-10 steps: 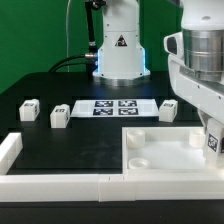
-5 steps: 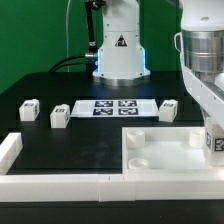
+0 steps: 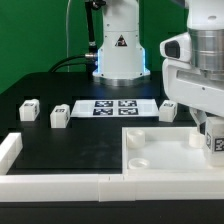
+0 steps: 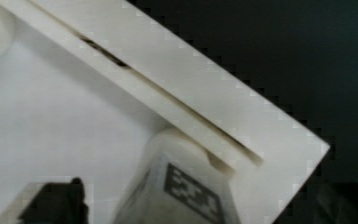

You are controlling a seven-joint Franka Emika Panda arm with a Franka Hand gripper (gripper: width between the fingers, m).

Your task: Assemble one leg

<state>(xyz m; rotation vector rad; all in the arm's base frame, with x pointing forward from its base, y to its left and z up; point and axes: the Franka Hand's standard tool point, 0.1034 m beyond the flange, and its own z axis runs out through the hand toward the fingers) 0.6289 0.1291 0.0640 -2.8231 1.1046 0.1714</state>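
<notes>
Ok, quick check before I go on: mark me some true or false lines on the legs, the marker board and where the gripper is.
1. Three legs stand loose on the black table, apart from the gripper. True.
2. The marker board lies inside the square panel. False: it lies on the table, beyond the panel.
3. The gripper is at the exterior view's left. False: it is at the exterior view's right, at the panel's far corner.
4. A fourth leg sits right at the gripper, its marker face showing. True.
</notes>
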